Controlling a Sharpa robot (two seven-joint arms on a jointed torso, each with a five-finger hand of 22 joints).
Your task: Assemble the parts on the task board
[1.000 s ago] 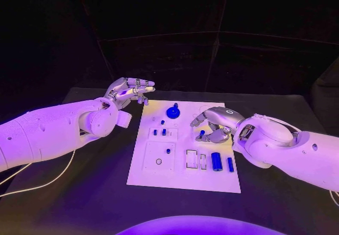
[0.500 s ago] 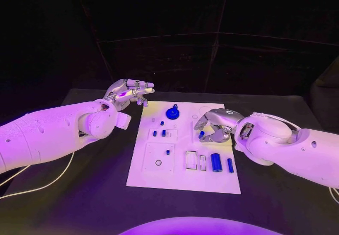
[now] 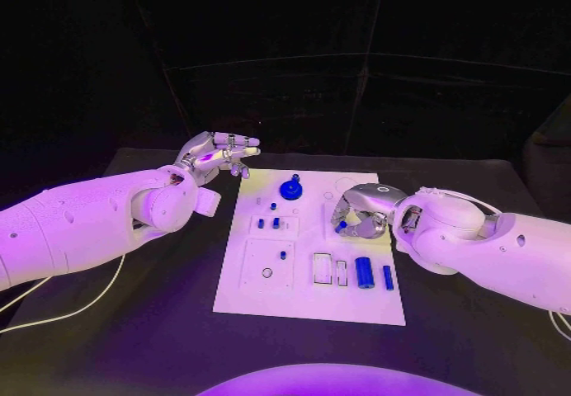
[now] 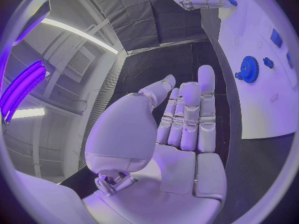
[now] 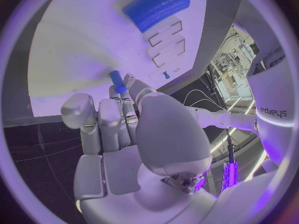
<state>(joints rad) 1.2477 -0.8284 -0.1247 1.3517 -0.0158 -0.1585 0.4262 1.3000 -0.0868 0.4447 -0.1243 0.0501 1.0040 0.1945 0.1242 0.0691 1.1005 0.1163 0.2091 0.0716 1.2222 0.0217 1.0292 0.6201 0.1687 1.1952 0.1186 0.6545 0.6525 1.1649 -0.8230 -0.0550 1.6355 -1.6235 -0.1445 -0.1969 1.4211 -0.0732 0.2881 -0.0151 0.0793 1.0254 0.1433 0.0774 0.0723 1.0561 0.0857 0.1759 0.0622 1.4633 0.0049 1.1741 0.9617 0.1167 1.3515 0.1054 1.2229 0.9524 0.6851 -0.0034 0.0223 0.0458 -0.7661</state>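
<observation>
Right wrist view: right hand (image 5: 124, 134) closing in on small blue cylindrical peg (image 5: 117, 81) over white task board (image 5: 81, 45).

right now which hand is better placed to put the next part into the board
The right hand: it is already closing in on a small blue peg, directly over the task board. The left hand holds nothing and hovers off the board's far left corner.

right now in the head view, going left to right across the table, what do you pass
left hand → blue gear on the task board → right hand, closing in on a small blue peg
</observation>
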